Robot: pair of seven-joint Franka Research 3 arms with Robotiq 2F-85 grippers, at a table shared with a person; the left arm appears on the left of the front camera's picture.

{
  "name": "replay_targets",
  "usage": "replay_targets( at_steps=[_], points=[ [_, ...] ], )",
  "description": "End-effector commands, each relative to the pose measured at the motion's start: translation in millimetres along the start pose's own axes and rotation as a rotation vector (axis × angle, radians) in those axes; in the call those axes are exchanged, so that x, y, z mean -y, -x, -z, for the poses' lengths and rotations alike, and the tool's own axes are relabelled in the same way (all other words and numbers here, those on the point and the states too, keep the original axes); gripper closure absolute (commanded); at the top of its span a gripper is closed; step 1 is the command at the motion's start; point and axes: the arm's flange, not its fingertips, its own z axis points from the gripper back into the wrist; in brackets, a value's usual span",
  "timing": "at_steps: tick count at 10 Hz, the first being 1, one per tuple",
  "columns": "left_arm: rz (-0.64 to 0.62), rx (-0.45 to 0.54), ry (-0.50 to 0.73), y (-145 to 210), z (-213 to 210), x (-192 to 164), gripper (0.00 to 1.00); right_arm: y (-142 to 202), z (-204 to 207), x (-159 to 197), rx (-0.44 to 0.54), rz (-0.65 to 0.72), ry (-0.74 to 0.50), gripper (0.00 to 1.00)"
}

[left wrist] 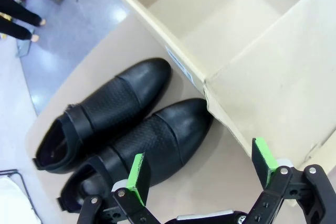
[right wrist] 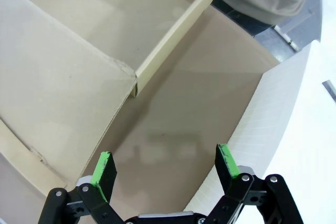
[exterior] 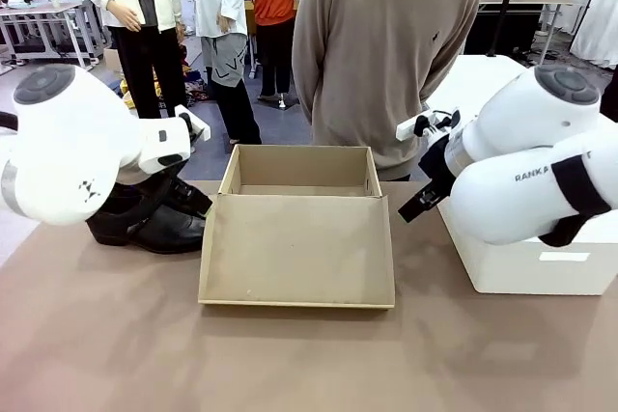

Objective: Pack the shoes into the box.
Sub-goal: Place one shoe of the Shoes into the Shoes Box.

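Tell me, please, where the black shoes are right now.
The shoes sit side by side on the table at the robot's left, just beside the open box, beneath the left gripper.

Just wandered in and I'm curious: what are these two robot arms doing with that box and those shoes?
Nothing is held yet. Both grippers are open: the left gripper hangs over the black shoes, which sit on the table beside the open, empty cardboard box; the right gripper hangs between that box and a white box. A person stands at the far side.
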Motion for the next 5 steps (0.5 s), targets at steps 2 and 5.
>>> replay_targets(
  at_steps=[2, 5],
  points=[
    [0.04, -0.004, -0.023, -24, -31, -5, 0.0, -17, -36, 8, 0.018, -0.035, -0.039, 0.0],
    [0.08, 0.008, -0.039, -42, -63, -12, 0.0, -26, -69, 9, 0.054, -0.071, -0.059, 0.0]
  ],
)
